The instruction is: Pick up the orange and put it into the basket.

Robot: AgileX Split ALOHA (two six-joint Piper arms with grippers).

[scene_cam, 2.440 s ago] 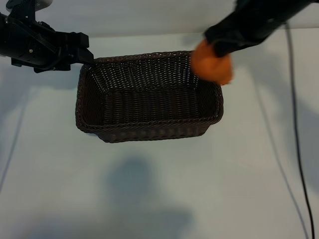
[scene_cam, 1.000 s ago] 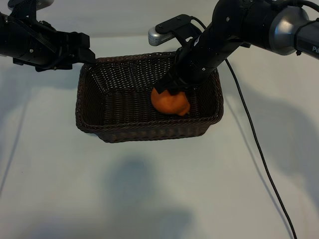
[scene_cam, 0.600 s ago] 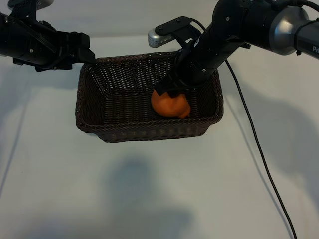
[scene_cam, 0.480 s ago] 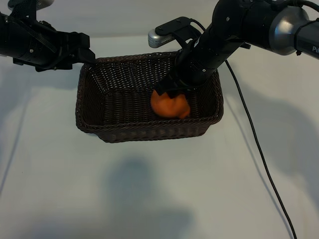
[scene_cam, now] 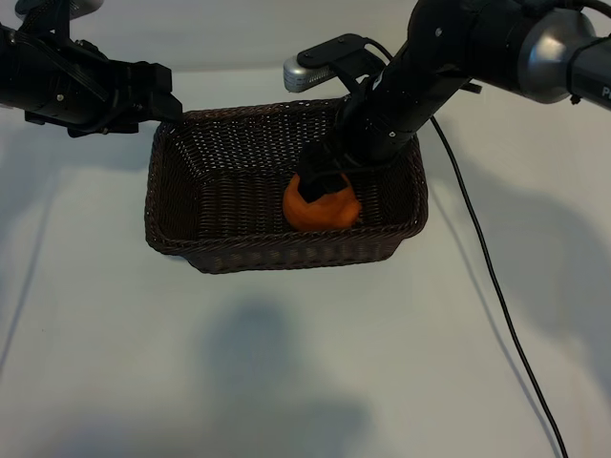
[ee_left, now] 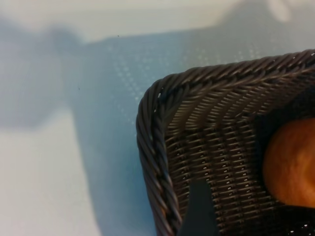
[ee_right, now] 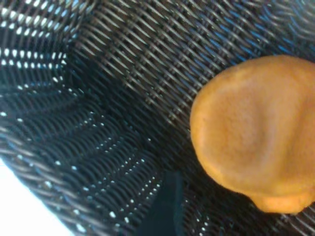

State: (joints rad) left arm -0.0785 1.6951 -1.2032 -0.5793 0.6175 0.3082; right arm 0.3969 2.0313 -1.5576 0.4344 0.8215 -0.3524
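1. White tabletop (scene_cam: pixel 286 363) spreads under everything we see, with soft shadows on it and a thin black cable (scene_cam: pixel 496 305) trailing across its right side.
2. At the far left we see the left arm's black left gripper (scene_cam: pixel 158 100) hovering just outside the basket's back left corner; its fingers are spread wide and hold nothing, and one dark fingertip (ee_left: pixel 197 211) shows over the basket's corner in the left wrist view.
3. Next comes the large rectangular dark brown woven wicker basket (scene_cam: pixel 181 239) with rounded corners and a braided rim, standing on the table between the two arms.
4. Inside it, toward the right half and near the front wall, lies the bright orange, lumpy rounded fruit, the orange (scene_cam: pixel 322 205), resting on the woven floor.
5. Directly above the fruit we find the right gripper (scene_cam: pixel 320 181), reaching down into the basket from the upper right; its fingers are opened wide and grip nothing, though the black tips sit against the top of the orange.
6. From the right wrist view we see the orange (ee_right: pixel 256 132) free on the weave, apart from the one dark finger (ee_right: pixel 165 206) that shows.
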